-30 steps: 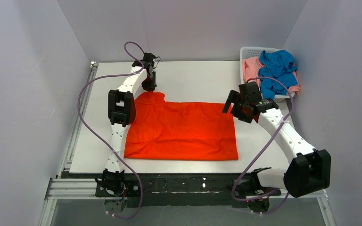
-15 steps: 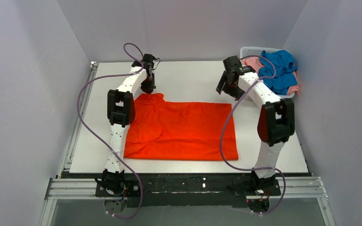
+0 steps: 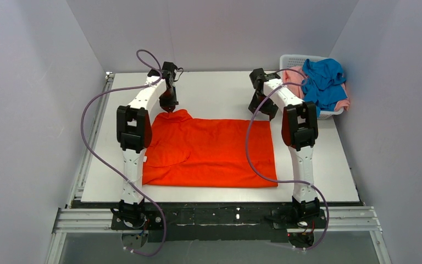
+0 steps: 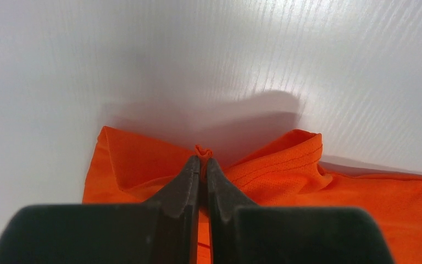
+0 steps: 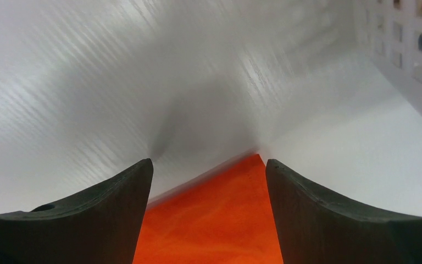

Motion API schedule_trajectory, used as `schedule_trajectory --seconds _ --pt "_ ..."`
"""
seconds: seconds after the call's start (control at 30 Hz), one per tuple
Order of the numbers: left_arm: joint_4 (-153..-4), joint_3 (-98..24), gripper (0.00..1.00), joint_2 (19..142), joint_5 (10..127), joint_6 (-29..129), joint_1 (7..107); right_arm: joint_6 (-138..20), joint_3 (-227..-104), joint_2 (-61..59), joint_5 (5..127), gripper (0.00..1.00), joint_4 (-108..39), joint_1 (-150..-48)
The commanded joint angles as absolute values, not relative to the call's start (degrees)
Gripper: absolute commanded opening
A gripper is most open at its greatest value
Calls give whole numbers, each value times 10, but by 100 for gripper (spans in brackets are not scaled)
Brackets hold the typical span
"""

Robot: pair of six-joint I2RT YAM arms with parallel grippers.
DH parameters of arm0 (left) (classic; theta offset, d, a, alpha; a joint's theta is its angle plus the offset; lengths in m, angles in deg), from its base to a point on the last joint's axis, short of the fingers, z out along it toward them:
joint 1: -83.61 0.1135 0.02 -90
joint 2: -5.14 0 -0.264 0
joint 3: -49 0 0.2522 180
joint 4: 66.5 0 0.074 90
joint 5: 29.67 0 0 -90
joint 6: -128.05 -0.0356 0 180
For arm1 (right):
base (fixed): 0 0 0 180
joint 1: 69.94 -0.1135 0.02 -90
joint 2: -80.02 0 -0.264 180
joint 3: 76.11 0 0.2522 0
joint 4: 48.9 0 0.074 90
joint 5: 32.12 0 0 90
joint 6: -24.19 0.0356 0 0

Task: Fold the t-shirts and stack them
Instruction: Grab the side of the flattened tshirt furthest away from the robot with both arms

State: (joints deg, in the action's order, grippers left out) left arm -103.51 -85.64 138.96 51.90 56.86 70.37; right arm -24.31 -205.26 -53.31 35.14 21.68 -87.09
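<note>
An orange-red t-shirt lies spread flat in a rough rectangle in the middle of the table. My left gripper is at its far left corner, shut on a small pinch of orange cloth that pokes out between the fingertips. My right gripper hangs over the far right corner, open, with one finger on each side of the corner and nothing gripped. A bright blue t-shirt and a pale pink t-shirt lie crumpled in the basket.
The white slotted basket stands at the table's far right corner, close to my right gripper; its wall shows in the right wrist view. White table runs behind the shirt. Grey walls enclose three sides.
My right arm has moved down to the shirt's far right corner. The left gripper has closed on the far left corner and shifted slightly.
</note>
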Motion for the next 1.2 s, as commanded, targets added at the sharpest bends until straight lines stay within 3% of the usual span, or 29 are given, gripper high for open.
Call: schedule_trajectory --seconds 0.0,0.2,0.4,0.6,0.77,1.17 --pt "-1104 -823 0 1326 519 592 704 -213 -2024 -506 335 82 252 -868" --pt "-1098 -777 0 1284 524 603 703 -200 -1974 -490 331 79 256 -868" --pt "-1093 -751 0 1261 532 605 701 -198 -1954 -476 327 62 229 -868" --pt "-1084 -722 0 1246 545 606 701 -226 -1969 -475 325 38 209 -868" --pt "-1081 -705 0 1230 547 606 701 -245 -1961 -466 330 4 201 -871" --pt "-1047 -568 0 1128 567 621 700 -296 -1809 -308 336 1 104 -915"
